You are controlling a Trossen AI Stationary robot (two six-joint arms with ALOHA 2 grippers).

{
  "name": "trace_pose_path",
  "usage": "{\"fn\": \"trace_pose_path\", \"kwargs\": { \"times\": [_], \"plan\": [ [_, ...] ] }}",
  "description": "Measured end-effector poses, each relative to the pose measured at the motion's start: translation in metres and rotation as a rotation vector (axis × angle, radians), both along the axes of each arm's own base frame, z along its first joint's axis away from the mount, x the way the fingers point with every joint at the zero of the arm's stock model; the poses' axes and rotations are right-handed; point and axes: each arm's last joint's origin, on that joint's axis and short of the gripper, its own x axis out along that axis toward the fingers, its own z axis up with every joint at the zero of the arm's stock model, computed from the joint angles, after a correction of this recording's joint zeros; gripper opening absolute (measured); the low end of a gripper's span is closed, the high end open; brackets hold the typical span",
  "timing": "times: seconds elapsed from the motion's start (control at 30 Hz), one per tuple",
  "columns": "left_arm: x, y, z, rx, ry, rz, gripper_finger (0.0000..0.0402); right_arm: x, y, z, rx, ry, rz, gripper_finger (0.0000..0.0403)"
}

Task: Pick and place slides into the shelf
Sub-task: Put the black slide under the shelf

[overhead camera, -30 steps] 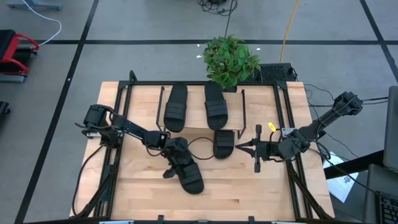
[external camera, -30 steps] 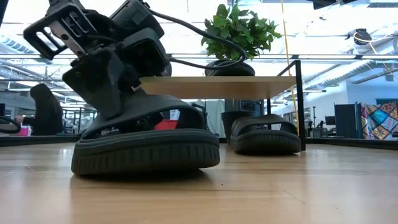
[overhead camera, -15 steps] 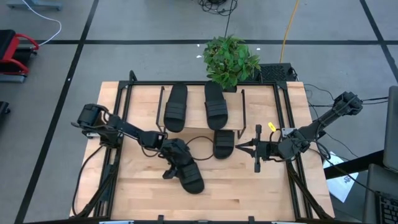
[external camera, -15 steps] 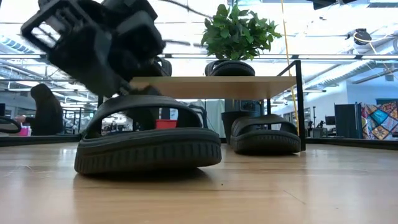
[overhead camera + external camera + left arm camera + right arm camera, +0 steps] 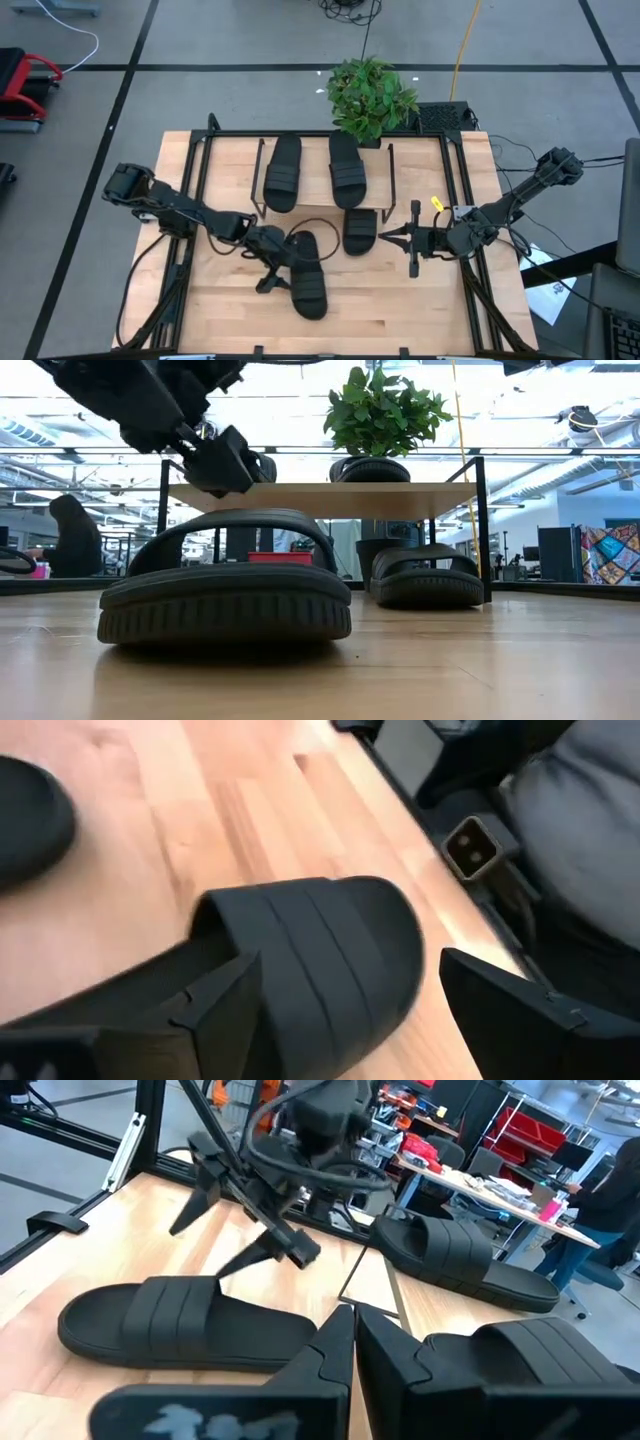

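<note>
One black slide lies flat on its sole on the table, near the middle; the low view shows it up front. My left gripper hovers open above its left side, its fingers wide apart over the strap. Two slides lie on top of the shelf. Another slide sits on the table at the shelf's near edge, partly under it. My right gripper is shut, level, pointing left, over that slide. My right gripper's shut fingertips hover above and to the right of the slide at the shelf's near edge. They do not touch it.
A potted plant stands at the far edge behind the shelf. A thin dark cable loop from my left arm hangs in the air between the two slides on the table. Black frame rails run along both table sides. Bare wood shows near the front edge.
My left gripper has opened and let go of the slide, then risen above it. The slide, tilted in the hold before, now lies flat on its sole and has turned to point more nearly from far to near.
</note>
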Motion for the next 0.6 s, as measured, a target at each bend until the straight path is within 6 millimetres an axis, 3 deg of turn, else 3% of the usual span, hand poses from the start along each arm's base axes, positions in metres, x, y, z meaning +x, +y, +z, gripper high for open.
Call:
{"fn": "trace_pose_path", "kwargs": {
  "times": [0.1,0.23,0.47,0.6],
  "plan": [
    [-0.004,-0.011,0.009,0.044,-0.075,0.02,0.0285,0.0,0.001,0.0,0.006,0.004,0.028,0.0006],
    [-0.011,-0.04,0.02,0.109,-0.215,0.089,0.0262,0.0,0.001,0.0,0.009,0.006,0.049,0.0006],
    [-0.045,-0.121,0.022,0.464,-0.382,0.353,0.0169,0.0,0.001,0.0,0.01,0.005,0.048,0.0006],
    [-0.046,-0.169,0.028,0.601,-0.402,0.418,0.0092,0.0,0.001,0.0,0.013,0.005,0.047,0.0006]
  ]
}}
